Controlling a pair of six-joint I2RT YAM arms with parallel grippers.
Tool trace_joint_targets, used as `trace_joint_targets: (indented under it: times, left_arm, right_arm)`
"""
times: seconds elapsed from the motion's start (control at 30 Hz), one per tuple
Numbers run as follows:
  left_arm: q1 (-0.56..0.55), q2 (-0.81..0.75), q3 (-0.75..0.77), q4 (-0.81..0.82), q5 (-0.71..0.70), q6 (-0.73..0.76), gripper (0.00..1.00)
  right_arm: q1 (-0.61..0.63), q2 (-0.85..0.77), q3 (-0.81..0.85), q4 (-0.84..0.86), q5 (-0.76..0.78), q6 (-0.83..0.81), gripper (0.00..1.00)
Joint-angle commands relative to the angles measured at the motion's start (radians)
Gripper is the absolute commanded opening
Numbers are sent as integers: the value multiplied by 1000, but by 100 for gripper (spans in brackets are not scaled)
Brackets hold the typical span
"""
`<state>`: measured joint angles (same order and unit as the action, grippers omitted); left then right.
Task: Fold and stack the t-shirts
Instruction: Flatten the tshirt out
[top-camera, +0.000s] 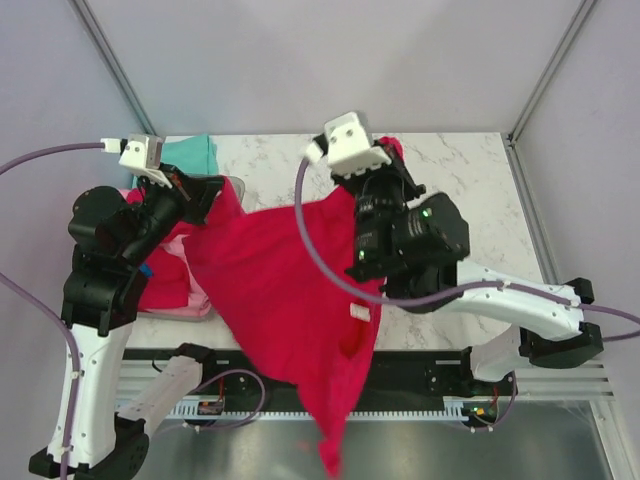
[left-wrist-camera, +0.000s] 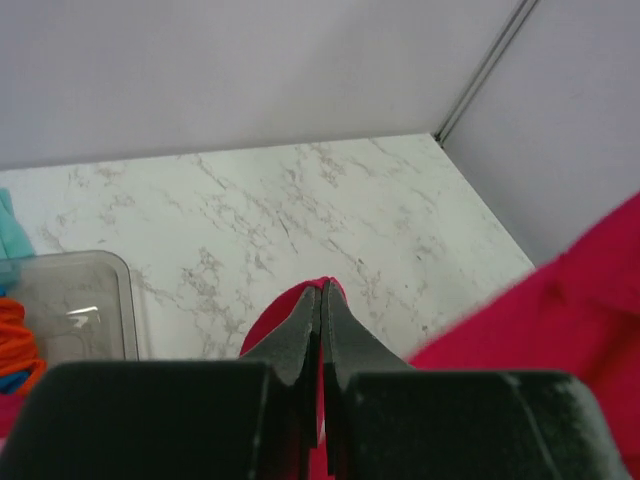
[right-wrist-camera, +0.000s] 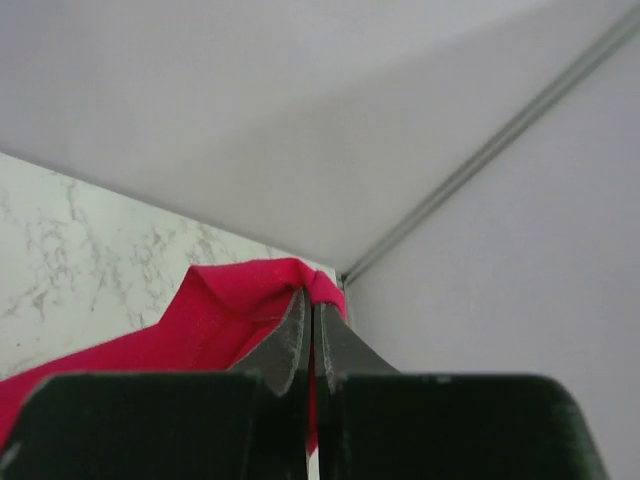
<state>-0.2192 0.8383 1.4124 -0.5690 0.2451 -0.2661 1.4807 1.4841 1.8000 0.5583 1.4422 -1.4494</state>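
Note:
The large crimson-red t-shirt (top-camera: 280, 290) hangs spread between both raised grippers, and its lower end drapes past the table's near edge. My left gripper (top-camera: 222, 192) is shut on one upper corner; red cloth (left-wrist-camera: 275, 325) shows between and behind its closed fingers (left-wrist-camera: 322, 290). My right gripper (top-camera: 392, 152) is shut on the other corner, with cloth (right-wrist-camera: 220, 310) bunched over its tips (right-wrist-camera: 310, 298). A mint-teal shirt (top-camera: 190, 152) lies at the back left. Pink cloth (top-camera: 190, 292) and a bit of blue (top-camera: 147, 270) sit under the left arm. Orange cloth (left-wrist-camera: 15, 345) lies in the bin.
A clear plastic bin (left-wrist-camera: 75, 300) stands at the left of the marble table (top-camera: 460, 170), partly hidden by the left arm and the red shirt. Grey walls and a metal post (top-camera: 545, 70) close the back and right sides.

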Motion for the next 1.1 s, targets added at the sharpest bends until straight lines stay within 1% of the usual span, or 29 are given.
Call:
trace_joint_targets:
  times: [0.0, 0.03, 0.07, 0.1, 0.17, 0.2, 0.27, 0.3, 0.33, 0.37, 0.43, 0.6, 0.7, 0.77, 0.8, 0.83, 0.9, 0.93, 0.97, 1.0, 1.03, 1.07]
  left_arm:
    - [4, -10, 2, -50, 17, 27, 2]
    - [4, -11, 13, -64, 23, 31, 2]
    - [4, -10, 22, -77, 34, 34, 2]
    - [4, -13, 34, -92, 48, 39, 2]
    - [4, -34, 56, -109, 57, 59, 2]
    - [4, -47, 62, -109, 53, 67, 2]
    - [4, -83, 74, -101, 30, 79, 2]
    - [4, -94, 79, -98, 2, 83, 2]
    - [4, -105, 79, -89, -7, 94, 2]
    - [4, -116, 79, -74, -12, 99, 2]
    - [4, -146, 73, -55, -21, 113, 2]
    - [4, -203, 60, -11, -70, 149, 2]
    - [4, -203, 56, 1, -69, 156, 2]
    - [4, -189, 36, 27, -70, 150, 2]
    - [4, -180, 10, 61, -73, 140, 2]
    - [4, -160, 7, 70, -85, 130, 2]
    - [4, -154, -12, 127, -98, 113, 2]
    - [4, -159, -18, 153, -81, 113, 2]
    - [4, -171, -21, 173, -41, 117, 2]
    - [4, -177, -17, 184, -29, 128, 2]
    - [4, -185, -7, 195, -23, 134, 2]
    - [4, -203, 6, 196, -15, 140, 2]
  right_arm:
    - [-121, -94, 13, -443, 121, 620, 0]
    - [-164, -126, -10, -446, 100, 677, 0]
    - [-175, -183, -4, -495, 57, 731, 0]
    - [-177, -208, 11, -536, 26, 836, 0]
    - [-160, -269, 80, -680, -78, 926, 0]
    - [-157, -290, 84, -681, -101, 935, 0]
    - [-155, -347, 75, -680, -143, 919, 0]
    - [-155, -360, 73, -666, -132, 900, 0]
    - [-154, -373, 59, -640, -115, 817, 0]
    - [-154, -378, 47, -568, -97, 773, 0]
    - [-154, -398, 15, -499, -75, 694, 0]
    - [-155, -438, -62, -475, -57, 676, 0]
    - [-154, -472, -114, -474, -65, 695, 0]
    - [-157, -469, -137, -446, -69, 675, 0]
    - [-163, -467, -168, -417, -75, 622, 0]
    - [-172, -467, -195, -271, -80, 571, 0]
    - [-171, -473, -258, -145, -101, 450, 0]
    - [-172, -491, -260, -190, -129, 480, 0]
    - [-171, -504, -255, -243, -196, 516, 0]
    - [-171, -515, -234, -297, -238, 596, 0]
    - [-172, -536, -225, -352, -267, 616, 0]
    - [-172, -548, -223, -365, -320, 627, 0]
